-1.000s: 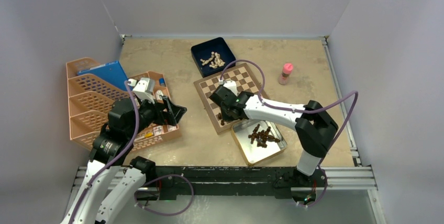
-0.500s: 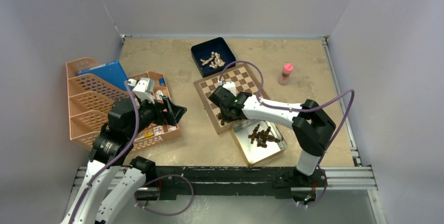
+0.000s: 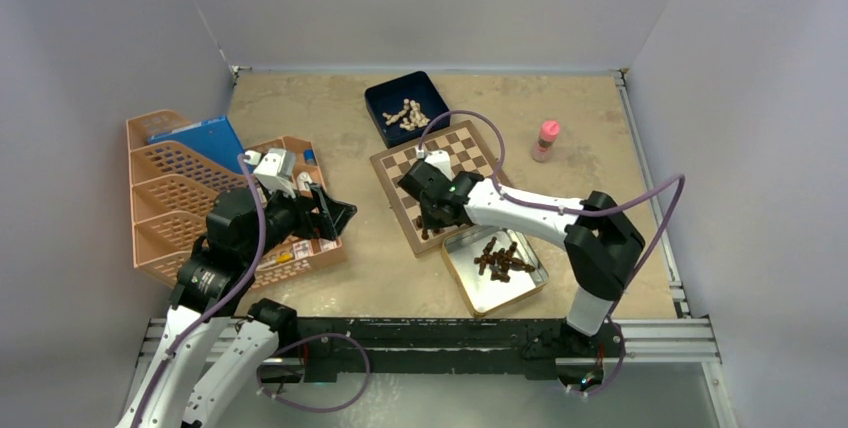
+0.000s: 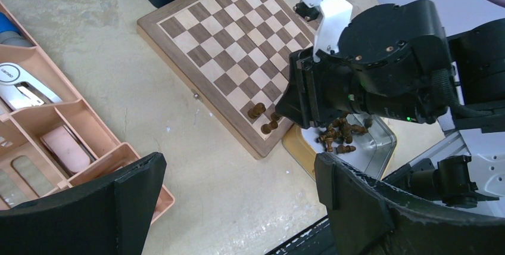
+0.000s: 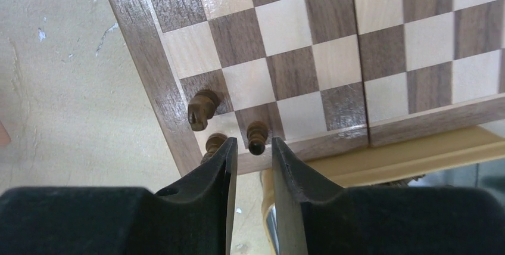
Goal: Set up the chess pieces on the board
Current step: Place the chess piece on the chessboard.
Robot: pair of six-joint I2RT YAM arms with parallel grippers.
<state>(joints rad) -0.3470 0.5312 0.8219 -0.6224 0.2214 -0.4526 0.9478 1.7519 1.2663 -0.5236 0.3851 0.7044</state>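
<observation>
We count three dark chessmen (image 5: 202, 110) on board (image 5: 381, 46), frame's lower left | most in tin (image 3: 490, 298) | right gripper (image 5: 253, 146) slightly parted around pawn (image 5: 256, 133) | left gripper (image 4: 238, 201) wide, empty.

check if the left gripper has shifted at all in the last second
No. The left gripper hangs at the same spot over the edge of the peach organizer tray, jaws open wide as before.

Dark brown chess pieces (image 5: 256, 137); board (image 5: 333, 58) chequered tan and brown.
</observation>
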